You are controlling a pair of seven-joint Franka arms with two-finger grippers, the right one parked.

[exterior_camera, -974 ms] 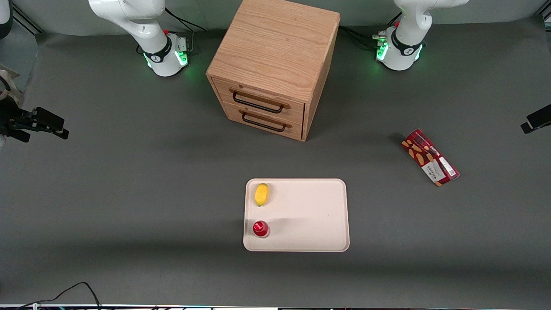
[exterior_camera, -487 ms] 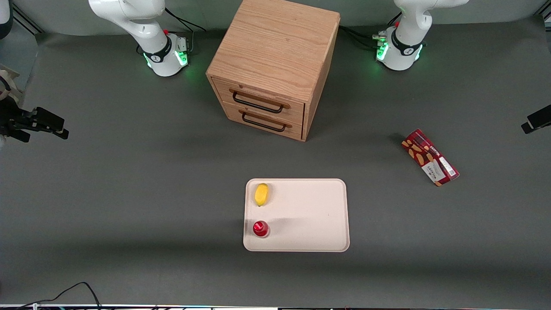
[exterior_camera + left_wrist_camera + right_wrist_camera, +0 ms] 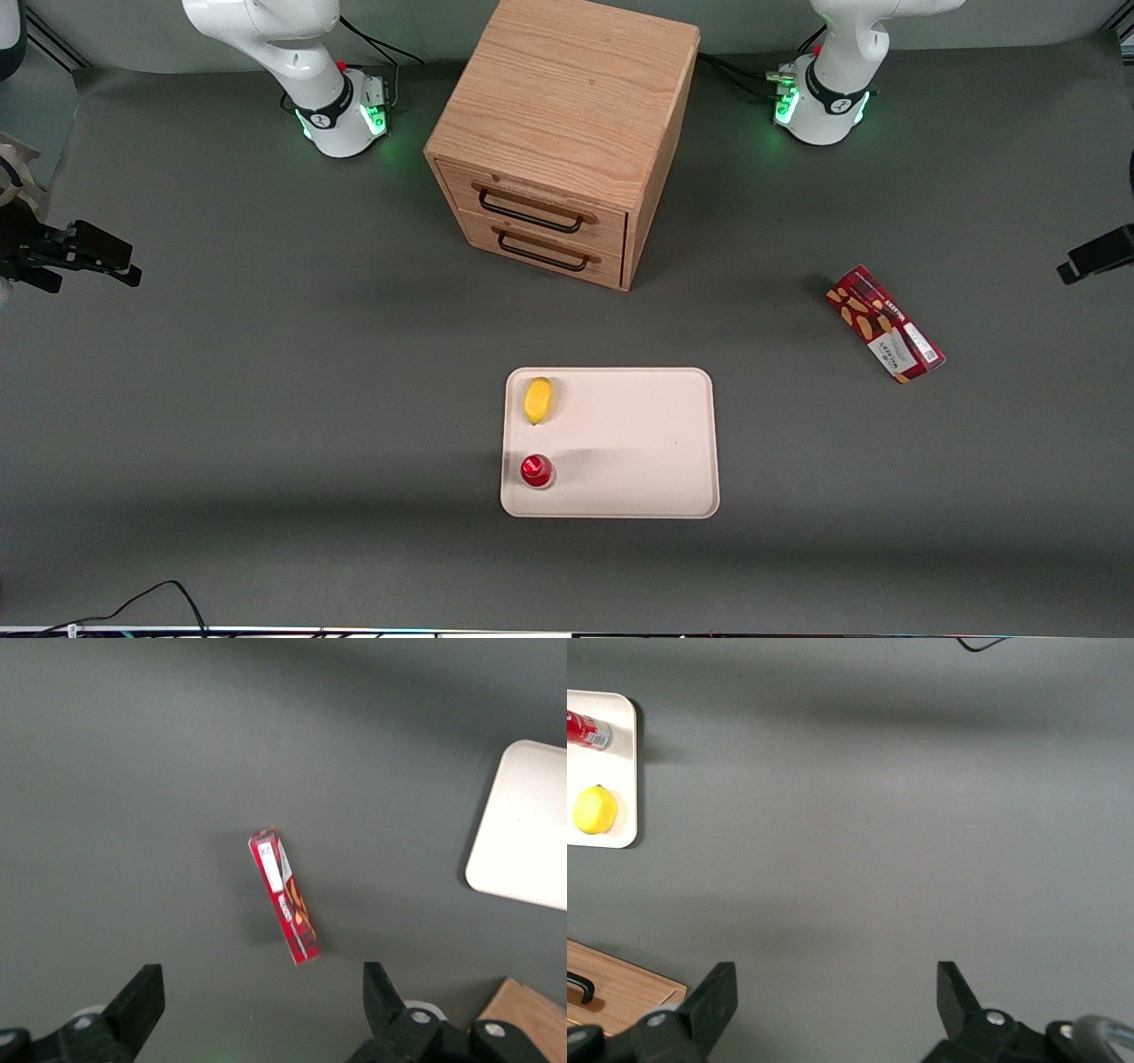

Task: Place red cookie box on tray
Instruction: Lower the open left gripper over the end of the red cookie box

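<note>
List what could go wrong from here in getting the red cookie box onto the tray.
1. The red cookie box is slim and lies at an angle on the table; the open end effector, high above it, may close skewed and twist or drop it unless turned to match.
2. A lemon and a small red bottle sit along the tray edge toward the parked arm; the long box could knock them if set down too close.

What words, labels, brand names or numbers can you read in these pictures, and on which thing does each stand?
Red cookie box: printing along its top and on its white label patch, too small and blurred to read.
Tray, wooden drawer cabinet: no writing.
Pincer, open above the table near the box: no readable marks.
</note>
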